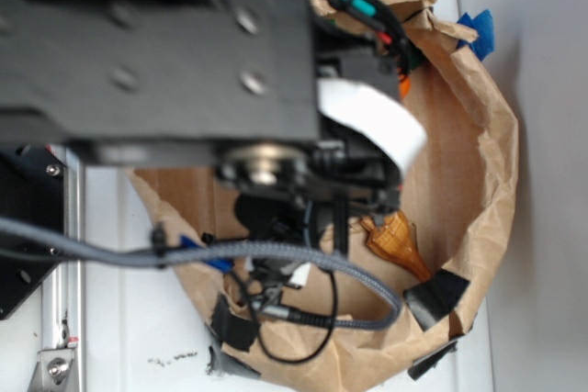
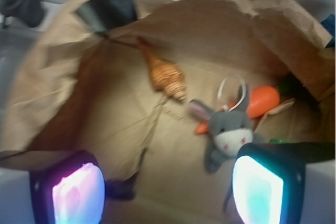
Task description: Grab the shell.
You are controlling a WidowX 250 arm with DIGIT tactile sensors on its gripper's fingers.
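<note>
Shell [image 2: 164, 74]: lying on the floor of the brown paper bag [image 2: 220, 19], toward the back wall, long pointed end aimed at the black tape patch [image 2: 107, 9] on the rim, knobbly wide end facing the toys. In the exterior view it's the amber thing [image 1: 397, 243] poking out past the arm, near the bag's side wall.
Gripper [image 2: 168, 187]: jaws spread wide, nothing between them. Both glowing pads [image 2: 77, 192] sit at the bottom corners of the wrist view, well short of the shell.
Neighbours: grey stuffed donkey [image 2: 228, 129] sits just beside the shell's wide end, with the orange carrot toy [image 2: 257, 100] right behind it. Bit crowded on that side, tbh.
Arm: the black arm [image 1: 165, 43] and its braided cable [image 1: 276, 259] cover most of the bag from outside, so that view doesn't help much.
Progress: early, I'd say. Gripper hangs over the bag, no contact with the shell, no grasp yet.
Left to do: line up over the shell, drop down, close on it, lift. Going for the narrower middle and staying clear of the donkey looks like the safer bet.
</note>
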